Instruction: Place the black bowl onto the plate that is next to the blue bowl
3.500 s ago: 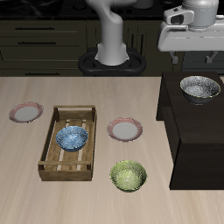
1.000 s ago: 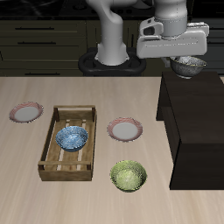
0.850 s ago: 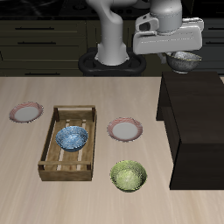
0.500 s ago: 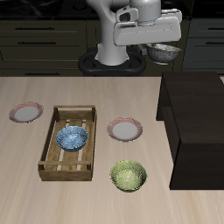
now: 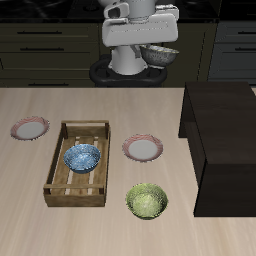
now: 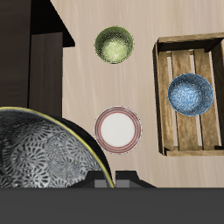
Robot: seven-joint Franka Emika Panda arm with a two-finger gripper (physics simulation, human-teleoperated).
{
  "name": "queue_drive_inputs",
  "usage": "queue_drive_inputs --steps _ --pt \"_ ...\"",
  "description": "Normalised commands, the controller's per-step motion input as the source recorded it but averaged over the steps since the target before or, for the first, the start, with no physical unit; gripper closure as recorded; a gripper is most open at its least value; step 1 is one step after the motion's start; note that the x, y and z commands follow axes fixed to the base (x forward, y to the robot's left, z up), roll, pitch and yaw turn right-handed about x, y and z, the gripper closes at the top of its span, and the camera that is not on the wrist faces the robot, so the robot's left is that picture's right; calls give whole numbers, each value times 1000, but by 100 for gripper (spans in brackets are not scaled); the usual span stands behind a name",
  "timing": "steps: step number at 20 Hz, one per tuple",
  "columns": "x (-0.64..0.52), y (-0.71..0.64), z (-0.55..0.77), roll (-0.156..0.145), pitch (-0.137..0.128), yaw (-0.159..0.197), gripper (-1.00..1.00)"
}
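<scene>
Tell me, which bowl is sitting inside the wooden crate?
The blue bowl sits in the wooden crate. The yellow-green bowl rests on the table, and the black bowl hangs up in the tool.

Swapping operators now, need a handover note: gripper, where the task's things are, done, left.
Gripper: shut on the black bowl, held in the air near the robot's base, over the table's back edge.
Blue bowl: inside the wooden crate.
Target plate: empty, beside the crate, with the yellow-green bowl nearer the front edge. Second plate on the crate's other side, not the target.
Done: bowl picked up.
Left: carry it over the target plate, lower, release.
</scene>
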Motion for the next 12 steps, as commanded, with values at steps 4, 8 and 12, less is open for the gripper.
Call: queue_drive_inputs --steps 4,8,12 --pt "-58 -556 122 -19 -13 5 100" --pt "-16 -627 20 -52 5 12 100" --pt "21 -792 52 -78 -9 -15 100"
